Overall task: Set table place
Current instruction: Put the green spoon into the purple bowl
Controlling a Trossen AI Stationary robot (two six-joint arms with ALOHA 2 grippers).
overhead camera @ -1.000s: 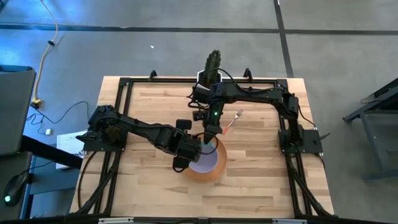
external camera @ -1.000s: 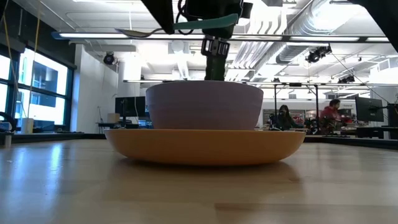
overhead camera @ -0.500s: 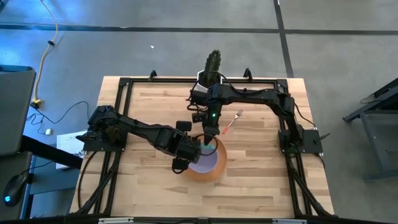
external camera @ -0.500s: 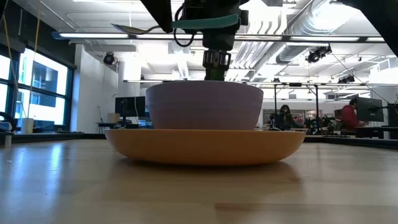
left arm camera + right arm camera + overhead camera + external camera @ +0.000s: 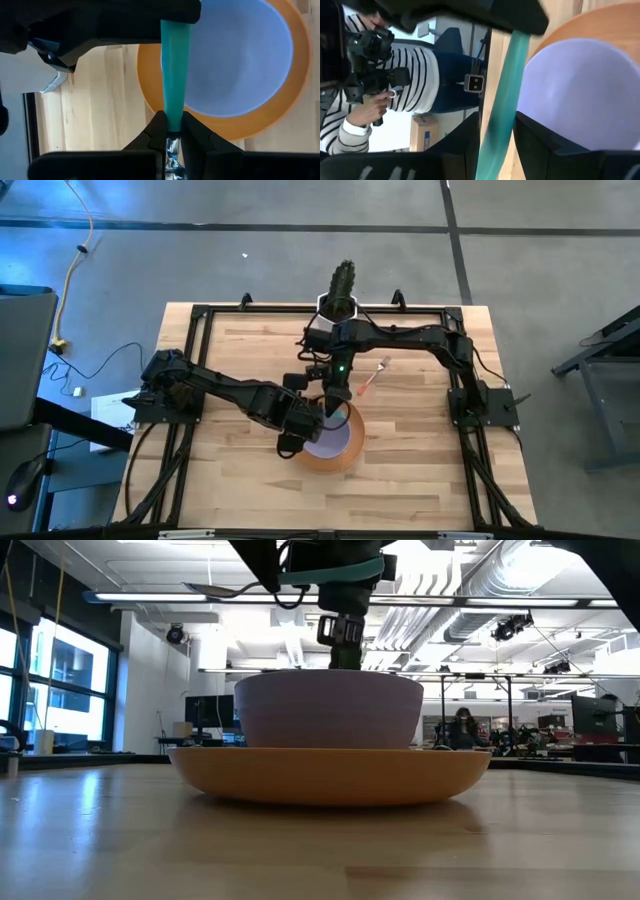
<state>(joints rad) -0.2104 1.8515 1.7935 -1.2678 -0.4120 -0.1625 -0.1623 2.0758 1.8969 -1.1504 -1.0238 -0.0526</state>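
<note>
The teal-handled metal spoon (image 5: 330, 578) hangs level in the air above the lilac bowl (image 5: 330, 708), which sits in the orange plate (image 5: 330, 775) near the table's middle. My left gripper (image 5: 172, 131) is shut on the spoon beside the bowl's left rim. My right gripper (image 5: 497, 137) reaches in from the far side and has the teal handle between its fingers. In the high view both grippers meet over the bowl (image 5: 338, 440). The orange-handled fork (image 5: 370, 380) lies flat on the wood to the far right of the plate (image 5: 350, 452). My left gripper pinches the spoon between its two fingers where the teal handle meets the metal neck (image 5: 173, 129). The fingers point down across the handle. The spoon is lifted clear and lies about level, its metal bowl (image 5: 212, 588) sticking out past the gripper. My right gripper has the teal handle (image 5: 502, 117) between its two fingers, one on each side, close against it. The fingers point along the handle toward the left gripper. The handle's free end is hidden behind the gripper body.
A white pot with a green cactus (image 5: 342, 288) stands at the table's far edge, just behind the right arm. A person in a striped shirt (image 5: 415, 85) stands beyond the table. Bare wood (image 5: 420, 460) lies right of and near the plate.
The right gripper has shifted slightly toward the table's left, over the bowl. The spoon has stayed in the air over the bowl, barely moved. Plate, bowl and fork have not moved.
</note>
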